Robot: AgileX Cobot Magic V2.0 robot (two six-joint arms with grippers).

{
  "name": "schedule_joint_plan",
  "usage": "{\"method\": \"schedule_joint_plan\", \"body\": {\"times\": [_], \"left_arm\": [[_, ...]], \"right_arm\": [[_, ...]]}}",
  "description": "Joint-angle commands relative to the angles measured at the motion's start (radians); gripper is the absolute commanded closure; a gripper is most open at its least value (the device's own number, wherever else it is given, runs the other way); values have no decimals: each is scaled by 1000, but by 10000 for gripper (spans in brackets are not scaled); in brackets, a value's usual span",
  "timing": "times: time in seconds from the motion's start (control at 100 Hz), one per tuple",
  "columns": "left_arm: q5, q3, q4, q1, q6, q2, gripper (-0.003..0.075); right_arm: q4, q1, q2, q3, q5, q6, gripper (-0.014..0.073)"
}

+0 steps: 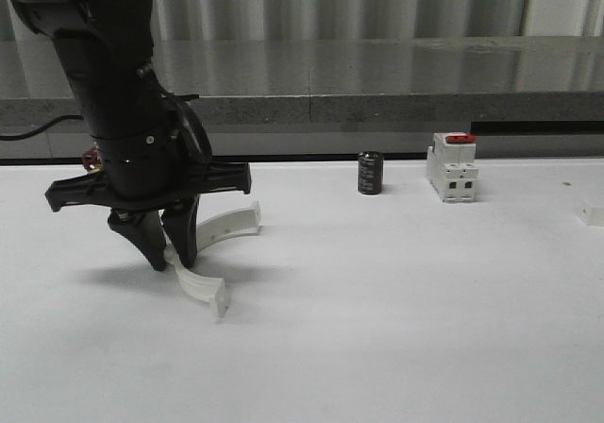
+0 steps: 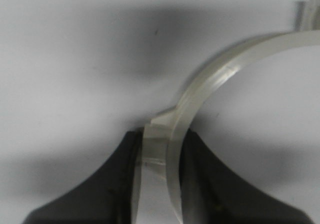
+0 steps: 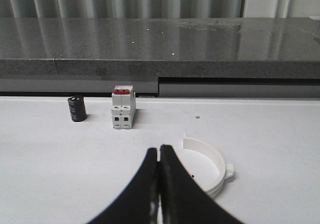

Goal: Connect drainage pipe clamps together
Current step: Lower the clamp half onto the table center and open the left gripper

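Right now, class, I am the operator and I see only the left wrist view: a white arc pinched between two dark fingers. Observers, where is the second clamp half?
Observer: The other clamp half lies flat on the table, just beyond the right end effector.
Operator: Is that end effector holding anything?
Observer: No, its fingers are closed together with nothing between them.
Operator: What else is on the table?
Observer: A red-topped breaker and a small black cylinder stand near the back edge, to the right of the left end effector and its held clamp half.
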Motion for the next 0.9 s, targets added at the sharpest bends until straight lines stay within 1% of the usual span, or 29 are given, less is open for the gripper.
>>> {"method": "schedule_joint_plan", "body": {"times": [0.0,0.11,0.16,0.2,0.21,0.28,0.33,0.35,0.4,0.42,0.45,0.47,0.52,0.57,0.77,0.89], "left_arm": [[-11,-26,2,-7,-16,-37,741],[-6,-26,4,-7,-16,-37,724],[-4,-28,4,-7,-16,-37,690],[-4,-28,4,-7,-16,-37,640],[-4,-28,4,-7,-16,-37,640],[-4,-28,4,-7,-10,-37,543],[-2,-28,4,-7,-8,-37,440],[-2,-28,4,-7,-8,-37,412],[-2,-28,6,-7,-6,-37,295],[-2,-28,6,-7,-6,-37,269],[-2,-28,8,-7,-6,-37,209],[-2,-28,13,-7,-6,-37,181],[-2,-28,23,-7,-6,-40,136],[-2,-28,36,-7,-6,-45,121],[-12,-28,113,-7,-4,-140,122],[-49,-28,124,-7,54,-249,122]], "right_arm": [[-11,1,-16,-17,-84,-9,661],[-11,1,-16,-17,-84,-9,661],[-11,1,-16,-17,-84,-9,661],[-11,1,-16,-17,-84,-9,661],[-11,1,-16,-17,-84,-9,661],[-11,1,-16,-17,-84,-9,661],[-11,1,-16,-17,-84,-9,661],[-11,1,-16,-17,-84,-9,661],[-11,1,-16,-17,-84,-9,661],[-11,1,-16,-17,-84,-9,661],[-11,1,-16,-17,-84,-9,661],[-11,1,-16,-17,-84,-9,661],[-11,1,-16,-17,-84,-9,661],[-11,1,-16,-17,-84,-9,661],[-11,1,-16,-17,-84,-9,661],[-11,1,-16,-17,-84,-9,661]]}}
